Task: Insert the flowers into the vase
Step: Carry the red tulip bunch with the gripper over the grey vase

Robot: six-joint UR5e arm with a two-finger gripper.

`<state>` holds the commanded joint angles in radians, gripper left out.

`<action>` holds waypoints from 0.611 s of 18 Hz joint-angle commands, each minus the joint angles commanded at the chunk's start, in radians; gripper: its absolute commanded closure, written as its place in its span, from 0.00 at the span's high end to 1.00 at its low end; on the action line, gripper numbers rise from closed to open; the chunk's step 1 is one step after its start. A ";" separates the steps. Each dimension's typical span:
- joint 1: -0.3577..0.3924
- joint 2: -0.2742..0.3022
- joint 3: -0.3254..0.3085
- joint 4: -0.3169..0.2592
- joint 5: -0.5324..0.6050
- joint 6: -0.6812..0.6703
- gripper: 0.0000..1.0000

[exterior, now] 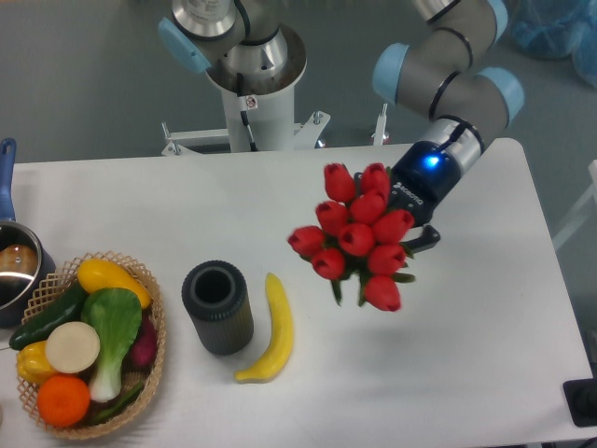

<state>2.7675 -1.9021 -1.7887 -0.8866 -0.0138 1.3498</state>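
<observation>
- Flowers [354,238] hang in the air, held by the gripper [410,229], fingers hidden behind the buds.
- Vase [217,306] stands empty, well to the left, beside a banana [272,329].
- Left: carry across, lower the stems in.

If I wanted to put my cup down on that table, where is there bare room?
The widest bare stretch runs along the back of the table, behind the vase and banana. The front right, past the banana, is bare too, though the flowers hang nearby. The left end is crowded by the basket and pot.
</observation>
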 joint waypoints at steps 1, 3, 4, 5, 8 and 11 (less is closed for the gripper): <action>-0.015 -0.008 0.000 0.000 -0.009 0.017 0.30; -0.046 -0.011 -0.002 0.002 -0.067 0.054 0.30; -0.057 -0.012 0.000 0.003 -0.089 0.063 0.30; -0.066 -0.012 0.000 0.005 -0.094 0.066 0.30; -0.094 0.001 0.000 0.006 -0.097 0.066 0.30; -0.118 0.023 -0.012 0.008 -0.115 0.089 0.30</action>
<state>2.6493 -1.8792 -1.8009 -0.8790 -0.1288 1.4388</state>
